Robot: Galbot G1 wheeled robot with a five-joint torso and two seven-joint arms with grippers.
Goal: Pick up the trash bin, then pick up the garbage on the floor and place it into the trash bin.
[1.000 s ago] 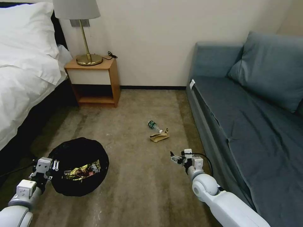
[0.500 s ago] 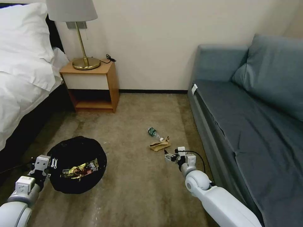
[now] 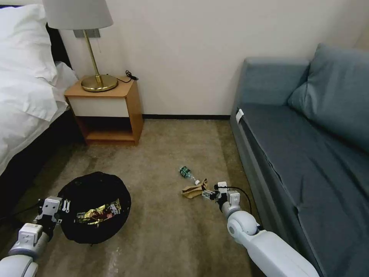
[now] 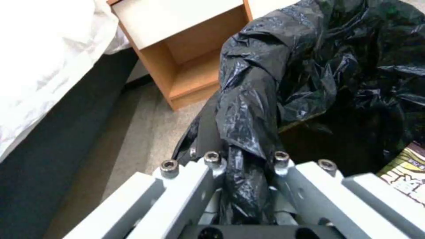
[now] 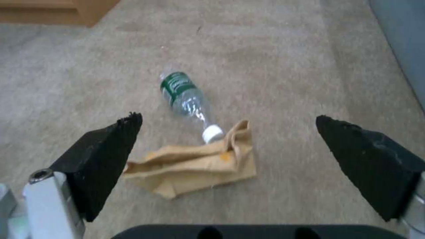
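Observation:
The trash bin [image 3: 94, 207], wrapped in a crinkled black bag [image 4: 310, 66], sits at the lower left of the head view. My left gripper [image 3: 63, 206] is shut on its bagged rim [image 4: 243, 159]. A gold-brown snack wrapper [image 3: 100, 212] lies inside the bin [image 4: 407, 169]. On the carpet, a clear green-labelled bottle [image 3: 187, 174] touches a crumpled brown paper [image 3: 192, 191]. My right gripper [image 3: 207, 193] is open just beside the paper. In the right wrist view its black fingers [image 5: 102, 159] straddle the paper [image 5: 199, 166] and the bottle [image 5: 184, 94].
A wooden nightstand [image 3: 103, 111] with a brass lamp [image 3: 92, 57] stands against the far wall. A white bed [image 3: 27, 96] lies on the left. A blue-grey sofa [image 3: 307, 154] runs along the right, close to my right arm. Open carpet [image 3: 165, 146] lies between them.
The head camera has shifted, so the whole scene sits differently. My right gripper has closed in on the brown paper and bottle. The left gripper still holds the bin's rim.

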